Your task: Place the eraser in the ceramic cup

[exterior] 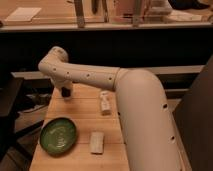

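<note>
A pale flat rectangular eraser [96,142] lies on the wooden table near its front edge, just right of the green plate. A small off-white cup [104,103] stands at mid-table, close to the arm's white forearm. My gripper [65,92] hangs down, dark, at the far left of the table, well left of the cup and beyond the plate. It is apart from both the eraser and the cup, and I see nothing in it.
A green round plate [58,135] sits at the front left of the wooden table [82,115]. My bulky white arm [135,95] covers the table's right side. A dark counter front [125,45] runs behind the table, and dark floor lies to the left.
</note>
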`<state>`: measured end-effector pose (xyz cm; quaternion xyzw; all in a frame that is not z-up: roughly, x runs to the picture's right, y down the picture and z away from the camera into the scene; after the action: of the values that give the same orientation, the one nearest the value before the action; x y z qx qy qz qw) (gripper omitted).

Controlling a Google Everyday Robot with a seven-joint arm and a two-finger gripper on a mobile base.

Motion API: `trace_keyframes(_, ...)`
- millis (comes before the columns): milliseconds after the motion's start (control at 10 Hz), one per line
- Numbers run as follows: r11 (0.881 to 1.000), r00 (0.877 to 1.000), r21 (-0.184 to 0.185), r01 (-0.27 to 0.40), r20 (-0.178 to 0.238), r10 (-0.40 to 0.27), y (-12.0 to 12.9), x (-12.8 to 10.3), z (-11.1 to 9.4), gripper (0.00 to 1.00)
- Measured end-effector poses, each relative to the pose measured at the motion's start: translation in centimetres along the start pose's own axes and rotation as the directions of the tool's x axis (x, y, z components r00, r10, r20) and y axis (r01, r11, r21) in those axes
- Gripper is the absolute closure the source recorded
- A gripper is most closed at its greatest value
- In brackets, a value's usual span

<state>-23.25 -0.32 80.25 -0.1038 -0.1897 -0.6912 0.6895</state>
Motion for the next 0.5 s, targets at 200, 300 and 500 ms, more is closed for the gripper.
trace_keyframes(200,1.000,1.000,0.002,-0.001,0.001,0.001,0.04,-0.05,0.16,0.89)
trace_keyframes(300,1.000,1.000,0.004,0.003,0.002,-0.003,-0.04,-0.08,0.22,0.87)
trace_keyframes(500,1.000,1.000,0.006,0.011,0.004,-0.011,-0.31,-0.18,0.33,0.82)
